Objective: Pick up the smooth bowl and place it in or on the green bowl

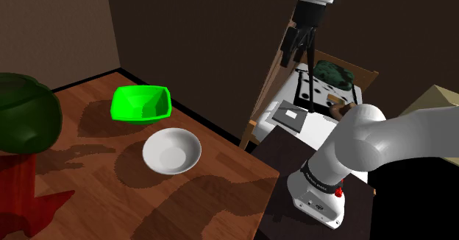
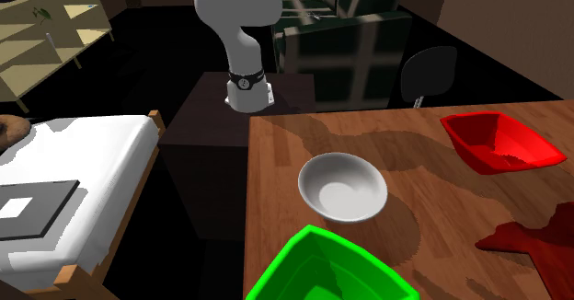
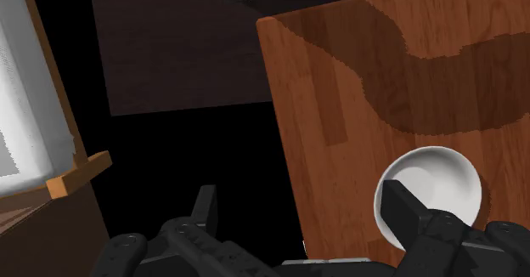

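The claw is spread wide, its two fingers standing well apart with nothing between them and nothing touching them. In the shoulder view the claw hangs high, near the side of the table.

The white bowl, the smooth one, sits upright on the wooden table near the edge that faces the stand. It is empty. In the wrist view the right finger covers part of the white bowl, but the two are well apart in height.

Just beyond it in the shoulder view stands the green bowl, close to the white one but not touching, and also empty. In the second exterior view the green bowl is cut off by the bottom edge. A red bowl, empty, stands well apart toward that view's right.

A dark green round thing at the shoulder view's left is cut by the edge, and what it is cannot be told. A flat red shape lies on the table, also cut off.
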`<state>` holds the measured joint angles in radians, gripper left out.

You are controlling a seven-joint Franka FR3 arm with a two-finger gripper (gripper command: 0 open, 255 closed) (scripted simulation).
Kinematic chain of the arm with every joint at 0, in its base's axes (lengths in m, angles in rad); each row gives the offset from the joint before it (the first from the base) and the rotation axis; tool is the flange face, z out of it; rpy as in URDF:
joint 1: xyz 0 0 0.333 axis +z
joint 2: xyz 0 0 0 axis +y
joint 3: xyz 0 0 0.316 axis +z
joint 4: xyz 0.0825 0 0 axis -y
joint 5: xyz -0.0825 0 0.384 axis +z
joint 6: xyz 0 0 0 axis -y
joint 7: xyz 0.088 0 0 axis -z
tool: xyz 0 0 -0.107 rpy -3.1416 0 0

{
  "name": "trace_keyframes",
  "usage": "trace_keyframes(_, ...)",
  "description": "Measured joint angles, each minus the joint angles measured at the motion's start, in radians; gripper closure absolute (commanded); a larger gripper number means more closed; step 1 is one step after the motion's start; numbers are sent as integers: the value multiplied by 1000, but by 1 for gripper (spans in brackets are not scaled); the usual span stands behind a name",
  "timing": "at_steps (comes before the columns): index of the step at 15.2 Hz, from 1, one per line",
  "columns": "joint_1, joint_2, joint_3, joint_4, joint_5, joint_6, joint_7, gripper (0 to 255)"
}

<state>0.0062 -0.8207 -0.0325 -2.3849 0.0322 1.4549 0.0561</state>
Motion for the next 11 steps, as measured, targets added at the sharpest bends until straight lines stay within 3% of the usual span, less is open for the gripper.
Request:
trace_keyframes(4,4,15,-7,-51,28,73,1,0)
trace_keyframes(11,33,94,-22,-232,133,361,-14,0)
